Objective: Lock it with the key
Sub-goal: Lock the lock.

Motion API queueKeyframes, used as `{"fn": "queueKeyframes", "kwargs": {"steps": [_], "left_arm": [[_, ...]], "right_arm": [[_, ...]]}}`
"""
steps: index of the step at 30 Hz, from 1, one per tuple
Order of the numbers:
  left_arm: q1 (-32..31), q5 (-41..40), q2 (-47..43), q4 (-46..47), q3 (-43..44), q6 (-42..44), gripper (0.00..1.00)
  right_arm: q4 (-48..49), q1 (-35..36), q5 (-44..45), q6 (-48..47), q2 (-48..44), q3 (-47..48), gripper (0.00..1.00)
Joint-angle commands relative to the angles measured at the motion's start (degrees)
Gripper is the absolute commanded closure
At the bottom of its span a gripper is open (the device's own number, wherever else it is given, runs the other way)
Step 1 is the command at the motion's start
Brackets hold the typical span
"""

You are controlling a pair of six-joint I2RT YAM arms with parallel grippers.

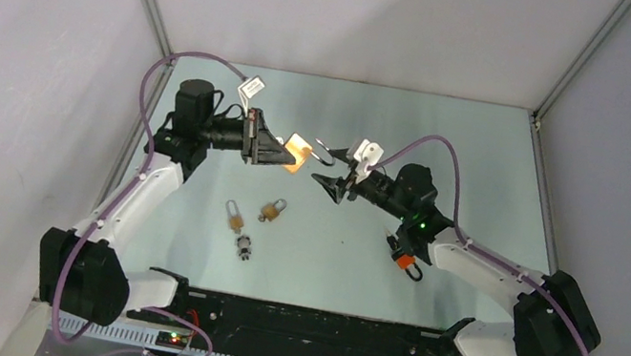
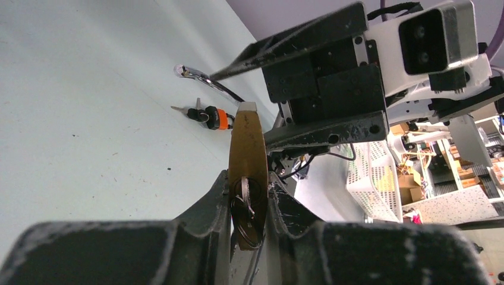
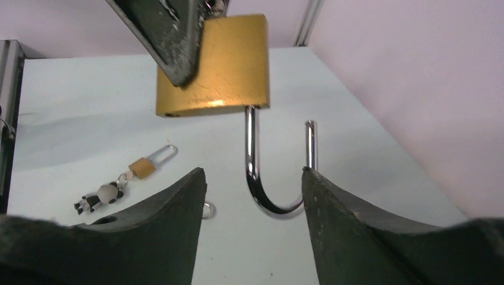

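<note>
My left gripper [image 1: 282, 155] is shut on the body of a large brass padlock [image 1: 298, 151], holding it in the air. In the left wrist view the padlock [image 2: 247, 142] stands edge-on between my fingers, and a key [image 2: 250, 199] with a ring sits in its underside. The chrome shackle [image 3: 276, 178] hangs open, its free end out of the body. My right gripper [image 3: 254, 172] is open around the shackle's bend, with the right fingertip [image 3: 315, 178] at the free leg and the left one apart from it.
On the table lie a small brass padlock [image 1: 234, 218], another small one [image 1: 271, 209], a panda charm [image 1: 244, 247] and an orange and black padlock with keys near the right arm. Grey walls enclose the table.
</note>
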Motion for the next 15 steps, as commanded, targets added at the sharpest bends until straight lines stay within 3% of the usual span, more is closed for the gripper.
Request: {"fn": "queueKeyframes", "kwargs": {"steps": [1, 8, 11, 15], "left_arm": [[0.2, 4.2, -3.3, 3.4, 3.4, -2.5, 1.0], [0.2, 4.3, -4.0, 3.5, 4.0, -1.8, 1.0], [0.2, 3.6, -4.5, 3.7, 3.9, -0.7, 1.0], [0.1, 1.8, -5.5, 4.9, 2.9, 1.0, 1.0]], "right_arm": [[8.7, 1.6, 3.6, -5.4, 0.6, -0.5, 0.44], [7.2, 0.8, 3.5, -2.1, 0.8, -0.4, 0.75], [3.5, 0.1, 2.0, 1.9, 0.2, 1.0, 1.0], [-0.1, -1.6, -3.5, 10.3, -1.0, 2.8, 1.0]]}}
